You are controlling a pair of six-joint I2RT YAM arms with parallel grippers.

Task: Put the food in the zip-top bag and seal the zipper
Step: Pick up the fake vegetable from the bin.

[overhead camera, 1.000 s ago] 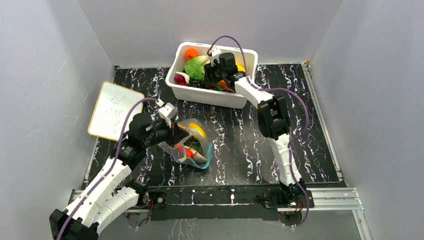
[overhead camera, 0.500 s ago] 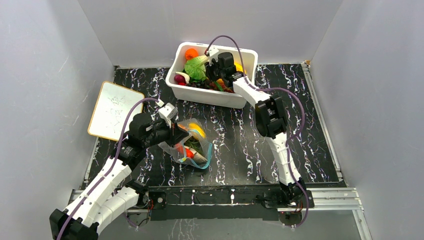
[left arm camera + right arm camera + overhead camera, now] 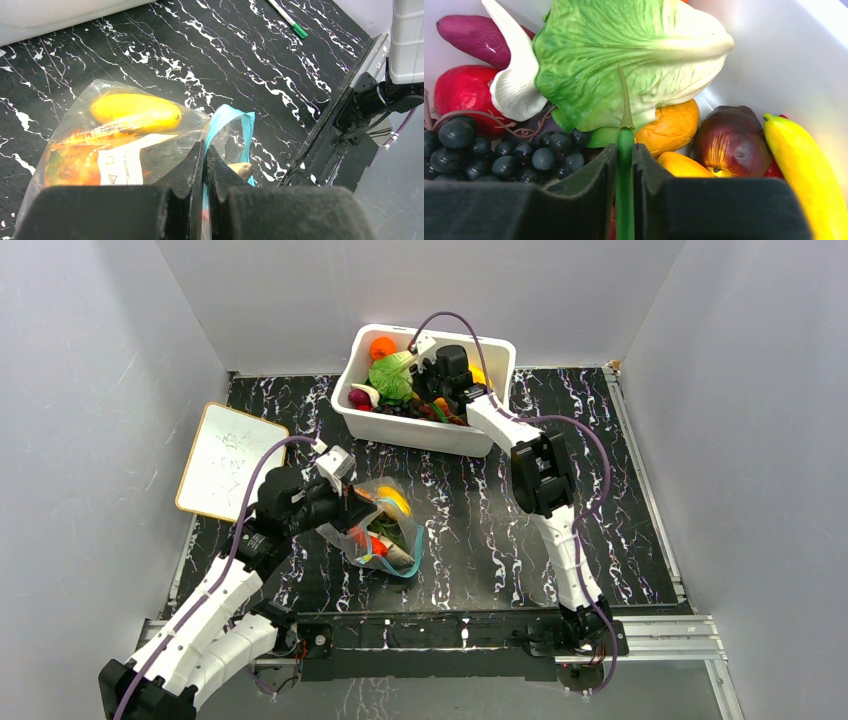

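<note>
The clear zip-top bag [image 3: 385, 535] lies on the black mat with food in it, a yellow fruit [image 3: 135, 111] and orange-red pieces. My left gripper [image 3: 205, 148] is shut on the bag's mouth edge, on the teal-blue zipper [image 3: 226, 117]. My right gripper [image 3: 625, 148] reaches down into the white tub [image 3: 430, 433] and is shut on a thin green chili pepper that rises between its fingers. The stem belongs to the pepper held between the jaws. Around it lie a green lettuce [image 3: 624, 55], black grapes [image 3: 499, 155], a banana [image 3: 809, 170] and a dark red fruit [image 3: 731, 140].
A small whiteboard [image 3: 230, 460] lies at the left edge of the mat. A green-capped marker [image 3: 287, 17] lies on the mat to the right of the bag. Grey walls close in the mat on three sides. The tub stands at the back.
The right gripper's jaws have closed on the green chili pepper, and the wrist has shifted slightly left inside the tub. The left arm and the bag have not moved.
</note>
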